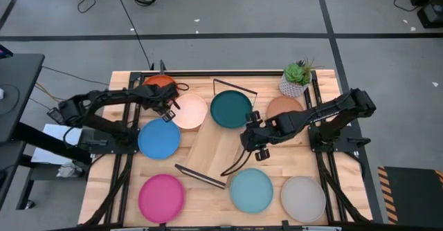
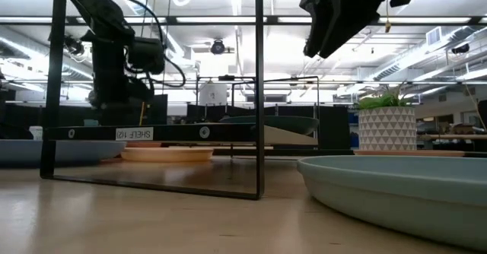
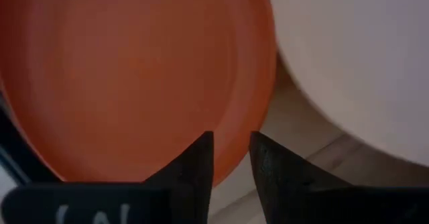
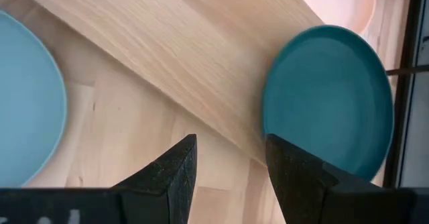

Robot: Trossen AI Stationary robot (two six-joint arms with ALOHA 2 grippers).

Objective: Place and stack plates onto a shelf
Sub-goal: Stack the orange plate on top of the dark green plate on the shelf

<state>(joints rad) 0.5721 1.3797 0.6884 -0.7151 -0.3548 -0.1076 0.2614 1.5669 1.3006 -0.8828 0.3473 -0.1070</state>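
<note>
The shelf (image 1: 211, 148), a light-wood board with black wire end frames, lies slantwise in the middle of the table. The dark teal plate (image 1: 231, 109) sits at its far end, overlapping the board's edge (image 4: 322, 96). Around it lie the orange (image 1: 160, 82), cream (image 1: 190, 112), blue (image 1: 158, 139), terracotta (image 1: 285, 107), pink (image 1: 161, 198), light blue (image 1: 251, 190) and grey (image 1: 303, 198) plates. My left gripper (image 1: 168, 108) hovers narrowly open over the orange plate's rim (image 3: 221, 83), beside the cream plate (image 3: 355, 56). My right gripper (image 1: 255, 146) hangs open above the board (image 4: 201, 56), next to the teal plate.
A potted plant (image 1: 296, 79) in a white pot stands at the far right corner, behind the terracotta plate. In the low view the shelf's near wire frame (image 2: 259, 94) stands upright close to the camera. Bare tabletop shows between the pink and light blue plates.
</note>
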